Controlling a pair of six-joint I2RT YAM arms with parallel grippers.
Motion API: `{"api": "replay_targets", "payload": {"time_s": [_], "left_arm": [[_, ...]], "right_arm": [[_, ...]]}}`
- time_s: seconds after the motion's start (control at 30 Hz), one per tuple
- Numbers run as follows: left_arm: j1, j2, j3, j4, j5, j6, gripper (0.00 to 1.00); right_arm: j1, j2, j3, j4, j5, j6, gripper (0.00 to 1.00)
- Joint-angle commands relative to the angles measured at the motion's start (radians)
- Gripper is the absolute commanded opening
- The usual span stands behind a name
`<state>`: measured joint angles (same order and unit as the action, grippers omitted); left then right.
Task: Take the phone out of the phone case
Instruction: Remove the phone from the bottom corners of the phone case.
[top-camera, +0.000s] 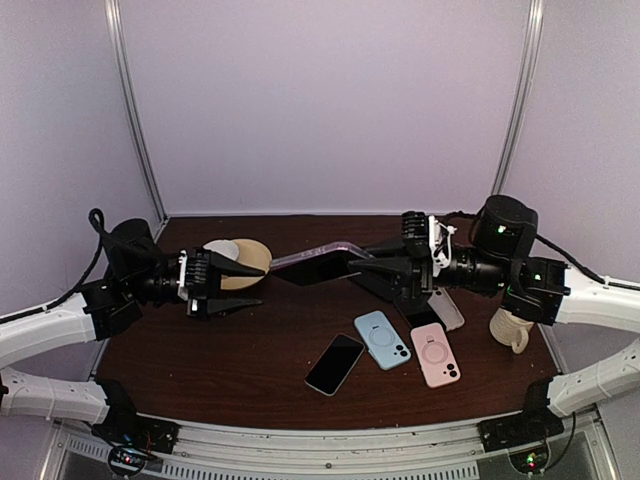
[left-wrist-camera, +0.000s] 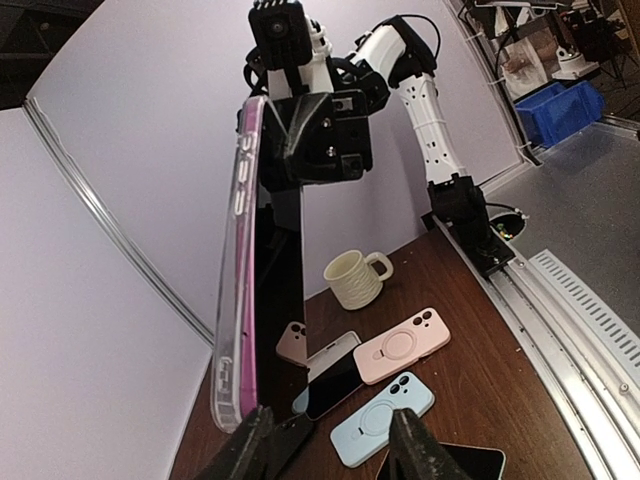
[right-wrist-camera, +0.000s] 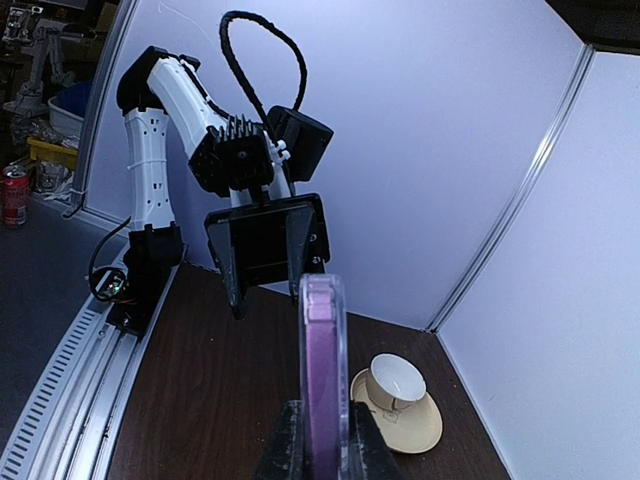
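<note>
Fingertips (left-wrist-camera: 250, 445) of the left gripper (left-wrist-camera: 330, 422) sat lowest and closest in the left wrist view. Its jaws stood part open, with one finger right against the near end of the phone case (left-wrist-camera: 232, 290) and nothing clamped between them. The case, clear with a pink tinge, hung in mid-air above the bench (top-camera: 200, 360) between the two arms, bowing away from the dark phone (left-wrist-camera: 281, 300) along its length. That bow suggested a soft, springy shell that would peel best from a corner lip. The phone itself looked stiff, glossy and slippery, and probably breakable if dropped, so its long edges seemed the safer place to pinch. At the far end the right gripper (right-wrist-camera: 322, 415) was closed tight on the case's edge. Whether the left finger sat under the lip or merely beside it could not be told. The right jaws covered the far corners, so how much of the phone was seated there was hidden — and the right wrist view, edge-on, showed only the pink rim.
</note>
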<state>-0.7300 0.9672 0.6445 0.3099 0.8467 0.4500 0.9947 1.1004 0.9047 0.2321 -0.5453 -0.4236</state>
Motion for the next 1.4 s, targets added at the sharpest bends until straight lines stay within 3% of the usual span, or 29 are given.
{"api": "replay_targets", "payload": {"time_s": [0.0, 1.37], "left_arm": [[0.006, 0.005, 0.026, -0.013, 0.026, 0.016, 0.42], [0.006, 0.024, 0.046, -0.089, -0.019, 0.067, 0.46]], "right_arm": [[0.001, 0.0, 0.015, 0.101, -0.031, -0.007, 0.0], [0.03, 0.075, 0.068, 0.157, -0.315, 0.139, 0.0]]}}
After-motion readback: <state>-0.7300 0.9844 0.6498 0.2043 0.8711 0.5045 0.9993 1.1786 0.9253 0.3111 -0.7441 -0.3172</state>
